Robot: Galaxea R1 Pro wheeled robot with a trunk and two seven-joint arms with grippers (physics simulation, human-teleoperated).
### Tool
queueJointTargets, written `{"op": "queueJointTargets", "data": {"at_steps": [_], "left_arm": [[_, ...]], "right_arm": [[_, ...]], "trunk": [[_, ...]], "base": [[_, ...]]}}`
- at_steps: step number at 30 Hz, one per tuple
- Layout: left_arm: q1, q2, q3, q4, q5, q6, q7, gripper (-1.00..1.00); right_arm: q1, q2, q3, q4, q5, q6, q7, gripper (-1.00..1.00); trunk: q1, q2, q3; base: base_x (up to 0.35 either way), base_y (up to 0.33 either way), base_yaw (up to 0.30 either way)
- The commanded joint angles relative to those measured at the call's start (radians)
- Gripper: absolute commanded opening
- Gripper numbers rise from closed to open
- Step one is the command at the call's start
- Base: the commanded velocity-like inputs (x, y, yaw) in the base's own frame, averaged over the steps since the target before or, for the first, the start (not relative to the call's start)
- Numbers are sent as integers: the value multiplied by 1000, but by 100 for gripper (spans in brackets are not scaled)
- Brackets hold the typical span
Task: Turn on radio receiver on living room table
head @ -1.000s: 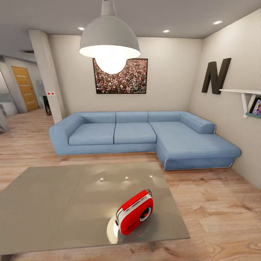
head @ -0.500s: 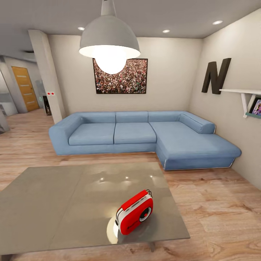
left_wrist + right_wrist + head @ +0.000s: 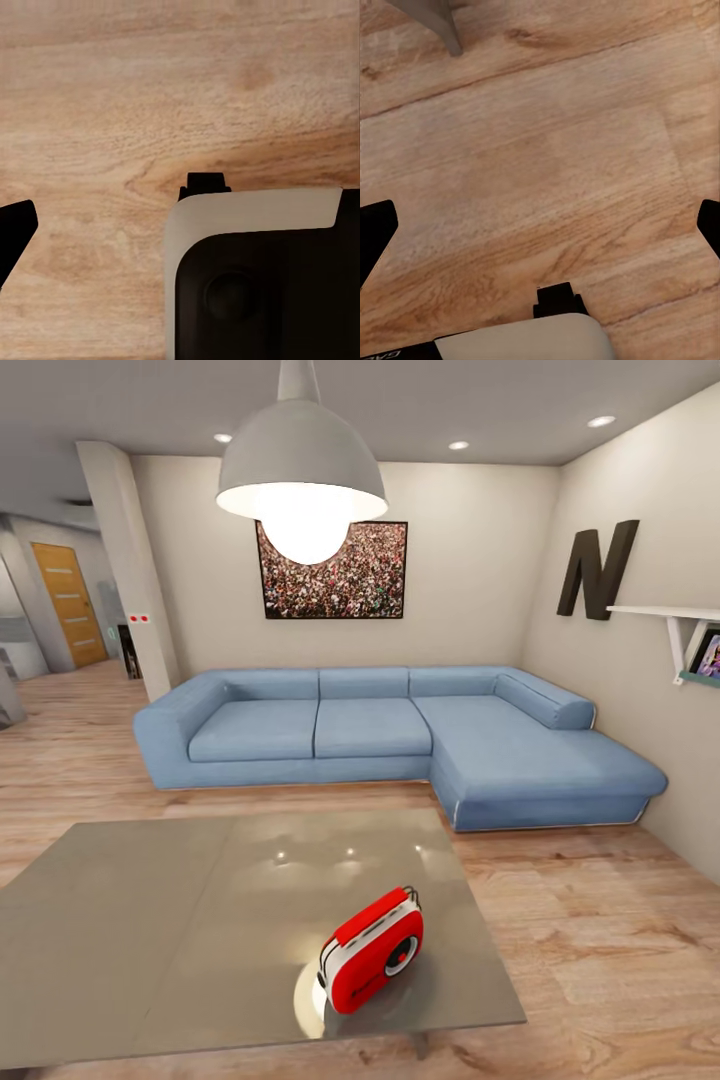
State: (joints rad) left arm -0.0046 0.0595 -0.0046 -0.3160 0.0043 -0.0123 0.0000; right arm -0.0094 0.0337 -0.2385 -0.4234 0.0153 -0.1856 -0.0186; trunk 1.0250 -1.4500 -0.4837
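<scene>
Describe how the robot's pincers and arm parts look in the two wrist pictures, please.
The left pincer has black fingertips; near it sits a rounded housing, off-white at the rim and black inside, with a round bump. The right pincer has black fingertips too, above an off-white housing.

radio receiver (image 3: 372, 950) red, white | table (image 3: 150, 920) glossy grey | sofa (image 3: 380, 735) blue

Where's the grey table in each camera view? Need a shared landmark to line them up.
Head view: the table spans the lower left, with the radio receiver near its front right corner.
Right wrist view: one grey table leg at the frame's edge, standing on the wood floor.
Left wrist view: wood floor planks.
Shared landmark: the wood floor.
</scene>
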Motion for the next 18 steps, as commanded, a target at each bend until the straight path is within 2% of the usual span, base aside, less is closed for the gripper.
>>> {"op": "queueJointTargets", "data": {"at_steps": [1, 8, 18], "left_arm": [[0, 0, 0, 0, 0, 0, 0, 100], [0, -1, 0, 0, 0, 0, 0, 100], [0, 0, 0, 0, 0, 0, 0, 100]], "right_arm": [[0, 0, 0, 0, 0, 0, 0, 100], [0, 0, 0, 0, 0, 0, 0, 100], [0, 0, 0, 0, 0, 0, 0, 100]], "trunk": [[0, 0, 0], [0, 0, 0], [0, 0, 0]], "base": [[204, 0, 0], [246, -13, 0], [262, -111, 0]]}}
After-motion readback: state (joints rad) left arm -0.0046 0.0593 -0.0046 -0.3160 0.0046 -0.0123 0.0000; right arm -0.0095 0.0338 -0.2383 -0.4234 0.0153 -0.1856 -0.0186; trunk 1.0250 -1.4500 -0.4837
